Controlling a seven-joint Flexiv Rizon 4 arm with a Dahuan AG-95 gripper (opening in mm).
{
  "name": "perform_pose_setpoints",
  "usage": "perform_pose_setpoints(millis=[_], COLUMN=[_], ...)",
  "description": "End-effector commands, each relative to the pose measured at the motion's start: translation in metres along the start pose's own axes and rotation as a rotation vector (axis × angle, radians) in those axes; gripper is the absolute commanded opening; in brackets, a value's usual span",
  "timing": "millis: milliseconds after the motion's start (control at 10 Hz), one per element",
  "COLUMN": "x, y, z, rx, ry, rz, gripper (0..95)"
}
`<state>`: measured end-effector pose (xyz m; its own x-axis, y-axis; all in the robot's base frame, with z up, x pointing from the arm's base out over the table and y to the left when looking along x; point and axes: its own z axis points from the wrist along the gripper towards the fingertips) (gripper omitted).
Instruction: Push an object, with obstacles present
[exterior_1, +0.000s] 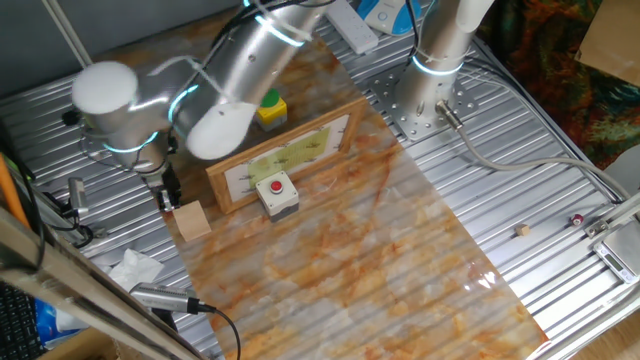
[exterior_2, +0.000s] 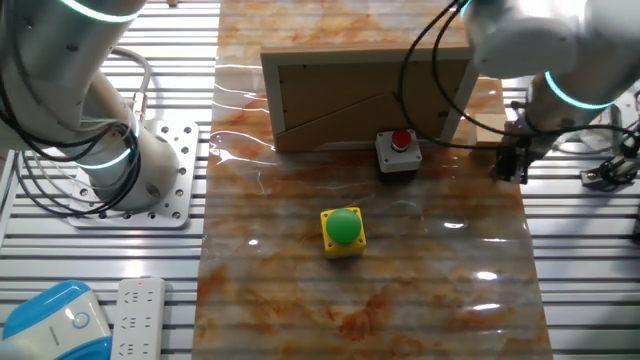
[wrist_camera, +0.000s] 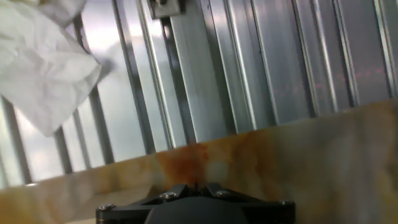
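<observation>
Wooden cube (exterior_1: 191, 220) near bench (exterior_1: 400, 260) corner, no push under way.
End effector (exterior_1: 170, 196) just beside cube, jaw state unclear; framed panel (exterior_1: 290, 155), red-button box (exterior_1: 277, 193), green-button box (exterior_1: 270, 108) lie ahead.

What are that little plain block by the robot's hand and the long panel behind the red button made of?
The block looks like bare, unfinished wood: light tan, matte, unmarked. The panel seems to be a wooden frame around a pale yellow-green face; from the other side its back looks like plain brown board.
</observation>
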<state>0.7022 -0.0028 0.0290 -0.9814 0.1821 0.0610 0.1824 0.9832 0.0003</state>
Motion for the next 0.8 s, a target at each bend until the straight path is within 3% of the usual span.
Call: perform_pose_setpoints(millis=[100,200,400,800], x=[-0.001,0.000,0.002,0.002], y=[-0.002,-0.001,0.000,0.000], z=[-0.055,-0.063,-0.072,-0.072], rx=[-0.032,-0.052,-0.047,-0.045], ry=[0.083,0.085,0.094,0.094], rz=[-0.020,-0.012,-0.007,-0.013], gripper=[0.0,0.0,0.0,0.0])
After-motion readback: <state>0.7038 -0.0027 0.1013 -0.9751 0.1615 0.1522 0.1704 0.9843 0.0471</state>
